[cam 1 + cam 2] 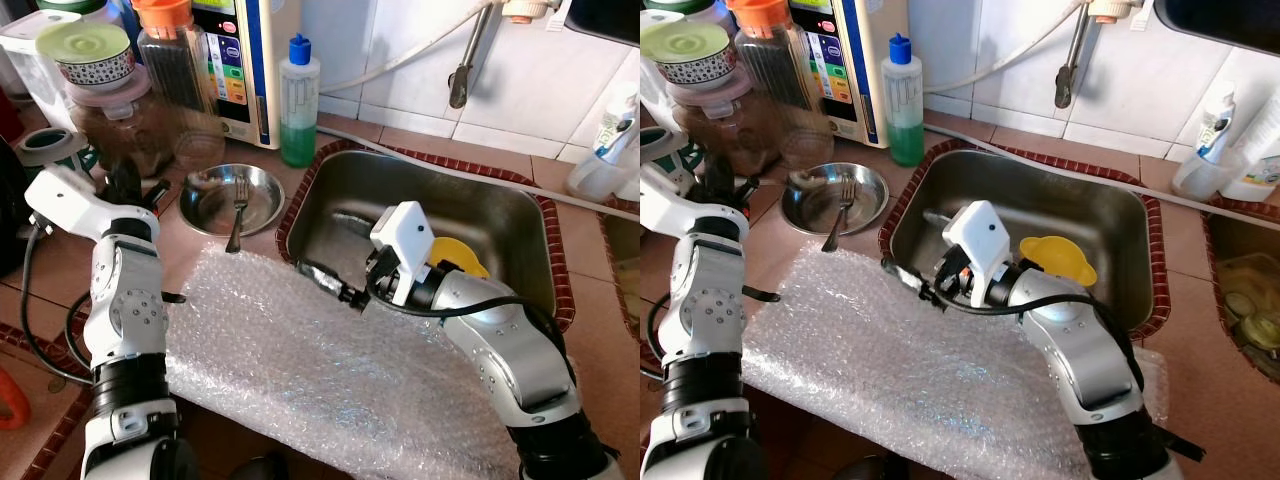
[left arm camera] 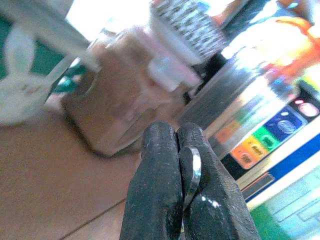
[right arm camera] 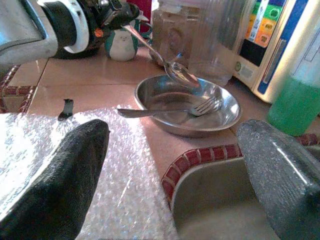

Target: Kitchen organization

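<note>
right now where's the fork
In the left eye view the fork lies in the steel bowl on the counter, left of the sink, tines inside, handle over the rim toward the bubble wrap.

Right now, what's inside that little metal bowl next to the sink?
A fork lies in the metal bowl, handle resting over its rim. The left gripper holds a spoon above it. The bowl's floor under them is in view.

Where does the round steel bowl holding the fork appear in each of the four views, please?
Left eye view: round steel bowl, upper left of centre.
Right eye view: upper left.
Left wrist view: not in it.
Right wrist view: centre.
Shared landmark: green soap bottle, on the counter beyond the bowl.
</note>
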Controlling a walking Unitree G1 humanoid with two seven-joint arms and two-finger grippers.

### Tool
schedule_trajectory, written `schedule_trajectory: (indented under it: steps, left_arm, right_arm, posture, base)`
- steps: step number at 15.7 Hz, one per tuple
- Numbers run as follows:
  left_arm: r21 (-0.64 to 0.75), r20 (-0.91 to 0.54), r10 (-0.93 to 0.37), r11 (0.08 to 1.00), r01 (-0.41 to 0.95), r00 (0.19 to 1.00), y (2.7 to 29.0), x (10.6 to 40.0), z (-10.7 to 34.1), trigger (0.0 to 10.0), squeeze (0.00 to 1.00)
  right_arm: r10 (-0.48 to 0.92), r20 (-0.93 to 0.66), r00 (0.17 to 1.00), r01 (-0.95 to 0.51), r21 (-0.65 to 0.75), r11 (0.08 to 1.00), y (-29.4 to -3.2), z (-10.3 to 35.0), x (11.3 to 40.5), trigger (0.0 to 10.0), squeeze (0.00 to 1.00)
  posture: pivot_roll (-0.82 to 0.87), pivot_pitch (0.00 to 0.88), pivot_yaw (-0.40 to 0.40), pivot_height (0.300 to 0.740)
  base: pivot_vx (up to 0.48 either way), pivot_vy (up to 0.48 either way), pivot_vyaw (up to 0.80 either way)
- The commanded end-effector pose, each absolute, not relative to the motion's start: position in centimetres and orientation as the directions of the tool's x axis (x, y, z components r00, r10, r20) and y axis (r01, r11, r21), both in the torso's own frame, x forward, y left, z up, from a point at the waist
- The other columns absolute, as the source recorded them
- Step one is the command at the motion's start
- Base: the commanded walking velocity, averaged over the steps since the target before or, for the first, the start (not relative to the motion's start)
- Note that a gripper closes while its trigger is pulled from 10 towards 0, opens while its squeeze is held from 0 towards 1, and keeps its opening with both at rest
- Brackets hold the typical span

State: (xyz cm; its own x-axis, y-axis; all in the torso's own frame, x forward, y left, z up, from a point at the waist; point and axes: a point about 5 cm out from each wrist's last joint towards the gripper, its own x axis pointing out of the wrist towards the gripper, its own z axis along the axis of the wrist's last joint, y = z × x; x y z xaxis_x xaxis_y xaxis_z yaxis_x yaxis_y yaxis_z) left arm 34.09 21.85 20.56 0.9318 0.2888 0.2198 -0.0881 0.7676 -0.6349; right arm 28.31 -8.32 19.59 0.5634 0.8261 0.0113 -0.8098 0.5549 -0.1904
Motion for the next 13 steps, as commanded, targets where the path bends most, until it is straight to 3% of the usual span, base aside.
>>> schedule_trajectory:
  steps: [1, 5, 8, 11, 13]
  left_arm:
    - [-0.6, 0.289, 0.258, 0.8, -0.036, 0.922, 21.4, 33.8, 21.9, 0.0, 0.0]
    - [-0.599, 0.383, 0.138, 0.79, 0.132, 0.913, 19.5, 33.9, 23.9, 0.0, 0.0]
    - [-0.682, 0.387, -0.072, 0.648, 0.338, 0.919, 16.2, 33.9, 23.7, 0.0, 0.0]
    - [-0.737, 0.387, -0.208, 0.516, 0.437, 0.898, 12.7, 33.3, 22.9, 0.0, 0.0]
    - [-0.74, 0.394, -0.293, 0.461, 0.49, 0.871, 10.7, 33.0, 22.8, 0.0, 0.0]
  right_arm:
    - [0.814, 0.02, 0.58, -0.796, -0.202, 0.571, -8.7, 19.9, 28.6, 10.0, 0.0]
    - [0.789, 0.032, 0.613, -0.77, -0.198, 0.606, -8.9, 19.9, 29.1, 10.0, 0.0]
    - [0.588, 0.086, 0.804, -0.566, -0.194, 0.801, -10.8, 20.5, 31.8, 10.0, 0.0]
    - [0.417, 0.059, 0.907, -0.413, -0.068, 0.908, -13.0, 20.0, 33.3, 10.0, 0.0]
    - [0.335, 0.053, 0.941, -0.339, 0.1, 0.935, -13.7, 19.6, 34.0, 10.0, 0.0]
  posture:
    - [0.0, 0.116, -0.001, 0.74]
    - [0.0, 0.11, -0.002, 0.74]
    - [0.0, 0.108, 0.0, 0.74]
    - [0.0, 0.103, 0.003, 0.74]
    - [-0.01, 0.102, 0.009, 0.74]
  base:
    - [0.0, 0.0, 0.0]
    - [0.0, 0.0, 0.0]
    - [0.0, 0.0, 0.0]
    - [0.0, 0.0, 0.0]
    - [0.0, 0.0, 0.0]
